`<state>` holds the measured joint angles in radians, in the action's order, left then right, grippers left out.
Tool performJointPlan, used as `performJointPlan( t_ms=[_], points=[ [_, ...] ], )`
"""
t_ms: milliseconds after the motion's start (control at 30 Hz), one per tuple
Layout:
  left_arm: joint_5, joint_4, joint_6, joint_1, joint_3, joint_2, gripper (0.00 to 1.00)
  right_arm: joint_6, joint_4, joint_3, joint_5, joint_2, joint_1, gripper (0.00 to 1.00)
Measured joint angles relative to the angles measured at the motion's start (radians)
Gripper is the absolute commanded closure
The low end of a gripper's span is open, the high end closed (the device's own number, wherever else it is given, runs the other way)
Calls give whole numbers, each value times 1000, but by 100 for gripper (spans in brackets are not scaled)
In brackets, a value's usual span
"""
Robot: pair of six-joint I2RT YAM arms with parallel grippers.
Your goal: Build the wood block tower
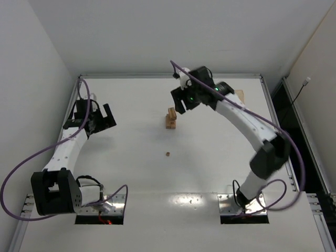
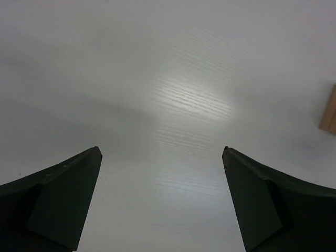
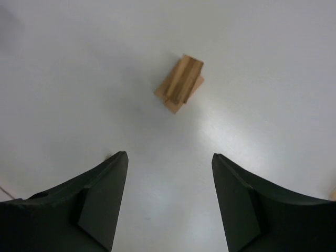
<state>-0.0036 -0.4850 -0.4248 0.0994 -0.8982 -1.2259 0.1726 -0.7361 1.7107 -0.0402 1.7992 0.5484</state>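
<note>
Inspecting from the remote station, I count two arms, two grippers, one stack and one stray piece on the white table (image 1: 136, 173).

Item 1: the wood block tower (image 1: 170, 118) stands near the middle of the table, toward the far side. From overhead it reads as several light-brown planks laid one on another. In the right wrist view (image 3: 179, 83) I see a top plank with at least one more skewed beneath it. I cannot give an exact block count.

Item 2: one loose wooden piece (image 1: 168, 154), small and round-looking, lies on its own nearer the arm bases, well apart from the tower.

Item 3: the right gripper (image 1: 178, 107) hangs just beside the tower on its right. Its two fingers are spread with nothing between them (image 3: 169, 156), and it does not touch the stack.

Item 4: the left gripper (image 1: 105, 122) sits well to the left, likewise spread wide and empty (image 2: 161, 152). One strip of light wood (image 2: 329, 110) shows at the right edge of its camera. I cannot tell which piece it is.

Item 5: one tan object (image 1: 240, 95) is partly hidden behind the right arm.
</note>
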Motion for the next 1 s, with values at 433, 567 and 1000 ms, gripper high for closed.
performJointPlan(
  t_ms=[433, 567, 1000],
  points=[
    [453, -58, 304, -227, -156, -157, 2, -865, 78, -929, -200, -806, -15, 51],
    [451, -108, 404, -431, -284, -296, 23, -884, 91, -951, -142, -810, -18, 51],
    [285, -97, 671, -837, -193, -417, 63, -864, 183, -951, -19, -856, -181, 51]
  ],
)
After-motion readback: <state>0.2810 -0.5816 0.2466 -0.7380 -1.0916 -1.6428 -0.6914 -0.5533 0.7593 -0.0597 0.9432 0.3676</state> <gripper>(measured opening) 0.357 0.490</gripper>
